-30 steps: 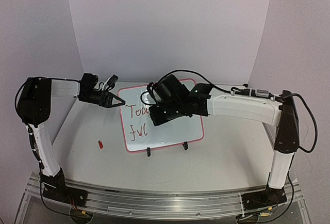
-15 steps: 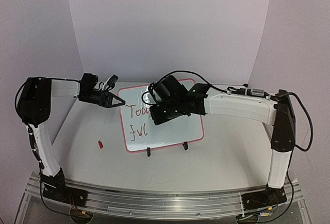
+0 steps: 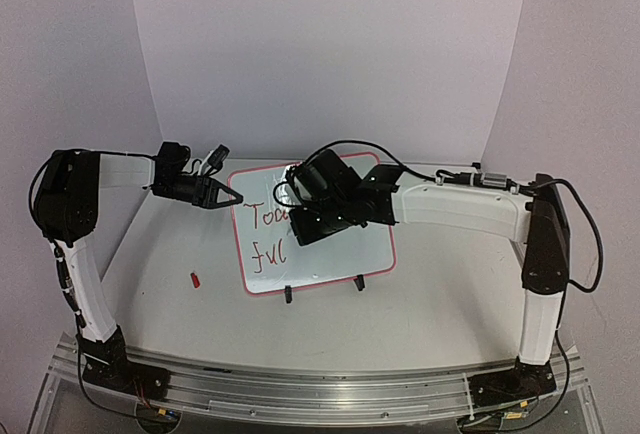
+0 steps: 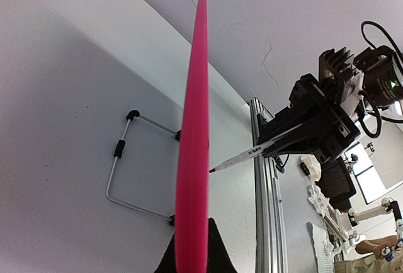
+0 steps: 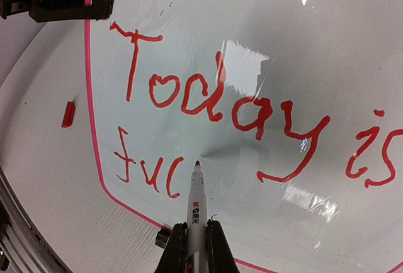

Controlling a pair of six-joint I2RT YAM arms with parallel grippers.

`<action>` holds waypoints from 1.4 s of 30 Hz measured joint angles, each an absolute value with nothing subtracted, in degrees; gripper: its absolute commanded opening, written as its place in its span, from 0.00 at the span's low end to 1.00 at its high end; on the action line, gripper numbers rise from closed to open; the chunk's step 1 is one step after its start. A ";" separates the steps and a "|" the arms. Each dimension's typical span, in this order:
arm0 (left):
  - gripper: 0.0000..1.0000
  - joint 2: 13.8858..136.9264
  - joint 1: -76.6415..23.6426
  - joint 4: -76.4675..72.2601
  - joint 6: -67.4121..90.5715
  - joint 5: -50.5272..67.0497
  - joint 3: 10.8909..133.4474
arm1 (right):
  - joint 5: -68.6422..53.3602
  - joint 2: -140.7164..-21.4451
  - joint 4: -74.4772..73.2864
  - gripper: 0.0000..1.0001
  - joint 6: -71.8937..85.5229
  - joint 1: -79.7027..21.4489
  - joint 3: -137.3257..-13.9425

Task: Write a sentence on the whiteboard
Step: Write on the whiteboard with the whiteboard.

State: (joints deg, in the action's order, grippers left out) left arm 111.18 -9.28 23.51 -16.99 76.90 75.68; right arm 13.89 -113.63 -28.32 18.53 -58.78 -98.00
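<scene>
- The whiteboard (image 3: pixel 330 254) reads "Today is"; the second line is barely started.
- Right gripper (image 5: pixel 192 238) clamps the marker (image 5: pixel 194 197), tip beside the last letter.
- Left gripper (image 3: pixel 234 197) pinches the whiteboard's left edge.
- The sentence is unfinished.

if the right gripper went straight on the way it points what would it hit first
Likely the glossy white pink-framed whiteboard, via the red-tipped white marker held by the right gripper, just right of "fuc".

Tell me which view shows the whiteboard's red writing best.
The right wrist view: the red writing reads "Today is" above "fuc". The top view shows only its beginning, small; the left wrist view sees the whiteboard edge-on.
</scene>
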 measured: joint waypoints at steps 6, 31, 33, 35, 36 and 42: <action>0.00 111.18 -9.28 23.51 -16.99 76.90 75.68 | 13.90 -114.43 -28.30 0.00 18.74 -58.78 -98.00; 0.00 111.20 -9.28 23.53 -16.75 76.63 75.75 | 12.75 -115.06 -28.24 0.00 20.33 -58.92 -96.90; 0.00 111.20 -9.28 23.53 -16.67 76.51 75.75 | 12.35 -115.04 -28.25 0.00 20.57 -58.96 -96.52; 0.00 111.20 -9.28 23.53 -16.67 76.49 75.75 | 11.90 -114.97 -28.14 0.00 20.83 -59.02 -95.96; 0.00 111.20 -9.28 23.53 -16.67 76.48 75.75 | 11.72 -114.92 -28.13 0.00 20.97 -59.05 -95.69; 0.00 111.20 -9.28 23.53 -16.67 76.47 75.75 | 10.58 -114.83 -28.09 0.00 21.63 -59.20 -94.53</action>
